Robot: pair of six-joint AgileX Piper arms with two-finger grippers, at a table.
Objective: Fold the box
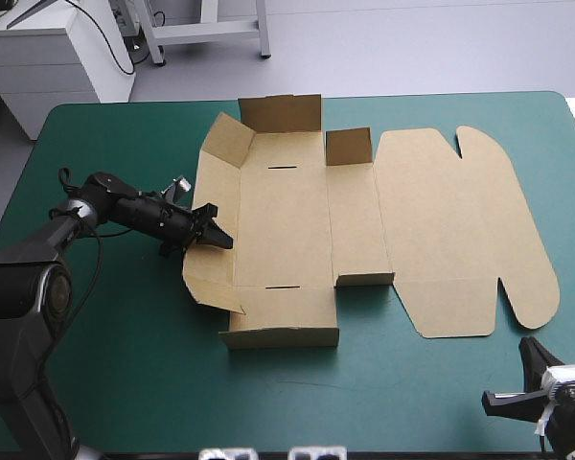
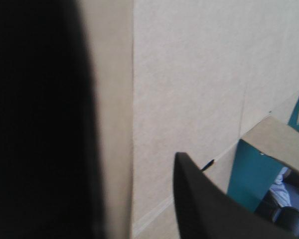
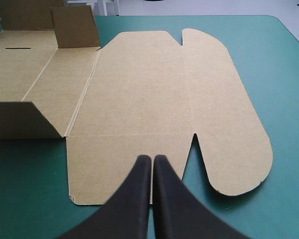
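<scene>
The brown box (image 1: 278, 230) lies mid-table as a cut sheet. Its left wall (image 1: 216, 163), far flap (image 1: 283, 113) and near wall (image 1: 278, 335) are raised, and the lid (image 1: 450, 220) lies flat to the right. My left gripper (image 1: 216, 233) is at the left wall, open, with its black fingers apart and the board (image 2: 189, 74) filling the view ahead of them. My right gripper (image 1: 535, 356) is shut near the table's front right corner. In the right wrist view it (image 3: 152, 158) points across the flat lid (image 3: 139, 89).
Bare teal-green cover (image 1: 125, 364) shows left of the box and along the front edge. The lid's rounded flaps (image 1: 517, 287) reach toward the table's right edge. A small raised flap (image 1: 348, 146) stands between base and lid.
</scene>
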